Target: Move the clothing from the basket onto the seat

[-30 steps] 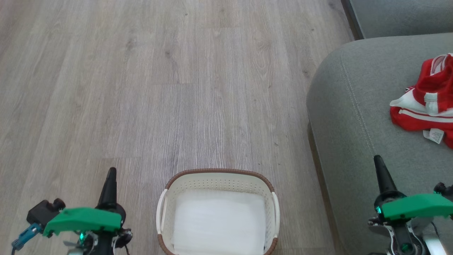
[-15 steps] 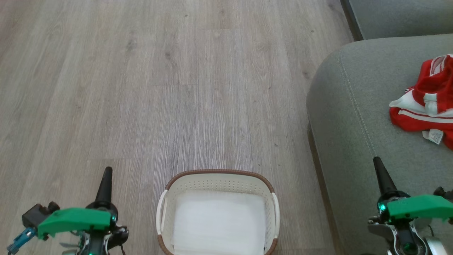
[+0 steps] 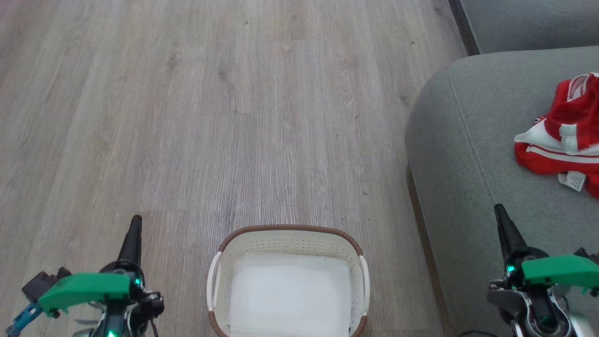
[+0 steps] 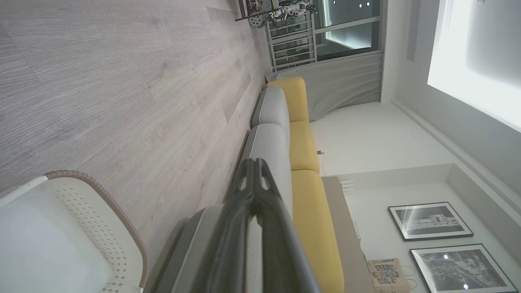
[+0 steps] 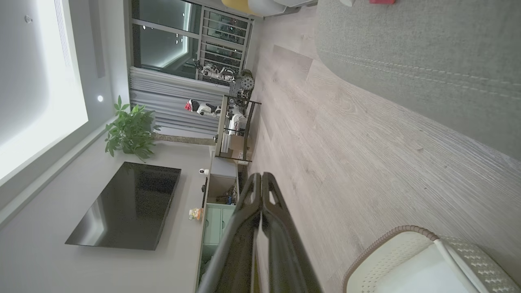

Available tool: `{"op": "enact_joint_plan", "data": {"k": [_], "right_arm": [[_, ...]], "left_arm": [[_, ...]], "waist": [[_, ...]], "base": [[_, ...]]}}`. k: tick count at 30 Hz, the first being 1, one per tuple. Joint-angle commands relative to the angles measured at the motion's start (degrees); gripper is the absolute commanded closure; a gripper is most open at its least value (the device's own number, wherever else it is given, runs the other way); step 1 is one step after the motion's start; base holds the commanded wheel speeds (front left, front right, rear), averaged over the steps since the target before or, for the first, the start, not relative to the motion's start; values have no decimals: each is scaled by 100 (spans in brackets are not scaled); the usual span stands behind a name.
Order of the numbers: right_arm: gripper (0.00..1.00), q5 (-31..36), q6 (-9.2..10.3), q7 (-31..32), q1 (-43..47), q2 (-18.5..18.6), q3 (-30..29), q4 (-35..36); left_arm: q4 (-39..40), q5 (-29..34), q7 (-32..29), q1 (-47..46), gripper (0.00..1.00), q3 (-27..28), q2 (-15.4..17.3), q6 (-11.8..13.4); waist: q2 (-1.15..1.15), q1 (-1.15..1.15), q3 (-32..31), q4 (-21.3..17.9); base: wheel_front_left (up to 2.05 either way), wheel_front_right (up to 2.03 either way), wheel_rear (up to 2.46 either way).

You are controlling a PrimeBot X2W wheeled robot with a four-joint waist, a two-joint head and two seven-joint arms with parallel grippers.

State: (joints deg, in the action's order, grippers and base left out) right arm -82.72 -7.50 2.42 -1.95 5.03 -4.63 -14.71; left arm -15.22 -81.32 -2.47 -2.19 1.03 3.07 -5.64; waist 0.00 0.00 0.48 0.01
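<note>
Look at the basket [image 3: 290, 228] first. It sits on the wood floor [image 3: 234, 117], low in the middle of your head view, and you can see its white bottom. It has a brown rim and little holes in its wall.

The seat [image 3: 468, 150] is to the right of the basket, just beside it. The clothing [image 3: 564, 140] lies on top of the seat. It is to the right of the basket and farther from you, well apart from it. It is a red heap with white stripes (a small white tag [image 3: 574, 179] pokes out at its near edge).

Your left gripper [image 3: 135, 223] is to the left of the basket, over the floor. Its two dark fingers are pressed together and hold nothing. In your left wrist view the finger tips meet, and the basket's rim shows beside them.

Your right gripper [image 3: 499, 211] is to the right of the basket, in front of the seat in your head view. Its fingers are pressed together too, with nothing between them. It is not touching the clothing.
</note>
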Motion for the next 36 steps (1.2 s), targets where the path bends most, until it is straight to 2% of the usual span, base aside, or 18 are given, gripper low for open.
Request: {"op": "enact_joint_plan", "data": {"k": [1,17,36], "right_arm": [[100,-139,1,49,-317,-11,59,166],[100,-1026,1,323,-413,-139,-86,74],[100,-1010,1,343,-415,-156,-109,72]], "left_arm": [[152,-145,-55,-313,100,246,57,-80],[120,-1159,-326,-392,100,455,50,-184],[119,-1145,-344,-394,100,477,35,-185]], "waist": [[0,0,-2,0],[0,0,-30,-1],[0,0,-30,-1]], "base": [[0,0,0],[0,0,0],[0,0,0]]}}
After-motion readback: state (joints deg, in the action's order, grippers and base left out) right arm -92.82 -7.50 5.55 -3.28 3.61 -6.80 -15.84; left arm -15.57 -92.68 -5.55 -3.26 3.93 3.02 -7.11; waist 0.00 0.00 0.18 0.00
